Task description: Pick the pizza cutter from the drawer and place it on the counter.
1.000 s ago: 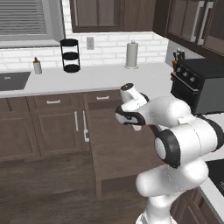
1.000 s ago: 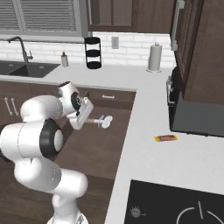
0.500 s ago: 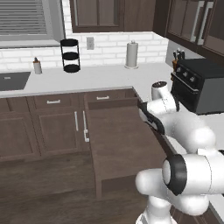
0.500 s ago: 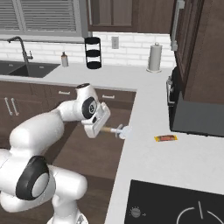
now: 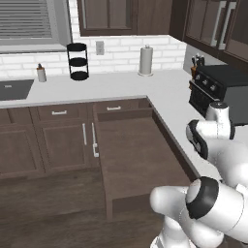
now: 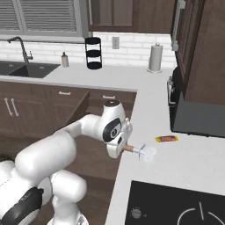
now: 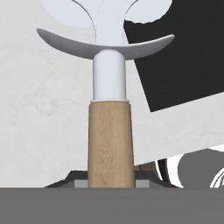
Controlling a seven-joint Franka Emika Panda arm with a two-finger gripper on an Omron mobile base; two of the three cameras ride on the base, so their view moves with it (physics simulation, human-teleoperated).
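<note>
Cutter (image 6: 141, 151): one only, clamped by its handle in the claw (image 6: 124, 147), held out level over the counter (image 6: 193, 154) just past its edge, wheel end pointing away from the arm. In the hand view the cutter (image 7: 109, 113) runs straight up from between the fingers: a tan wood handle with visible grain, then a white collar, a curved whitish guard, and the pale round wheel at the top. Whether the wheel touches the counter cannot be told.

One drawer (image 5: 140, 160) stands pulled far out of the dark-brown cabinets, wide and deep, its flat floor bare. One orange-red bar (image 6: 166, 139) lies on the counter near the cutter's wheel, apart from it. One paper-towel roll (image 6: 155, 57) and one black three-tier rack (image 6: 93, 52) stand by the white brick wall, with one small bottle (image 6: 65, 59) left of the rack. One sink (image 6: 19, 69) with a tap is set in the far left run. One knife block (image 5: 195, 67) stands behind a black oven (image 5: 220, 92) on the right run.

The counter is pale grey-white and smooth, L-shaped, over dark-brown cabinets with silver handles. A black hob (image 6: 176, 206) is sunk into it nearest the camera. Dark wall cabinets hang above, and a blinded window (image 6: 39, 17) sits over the sink.
</note>
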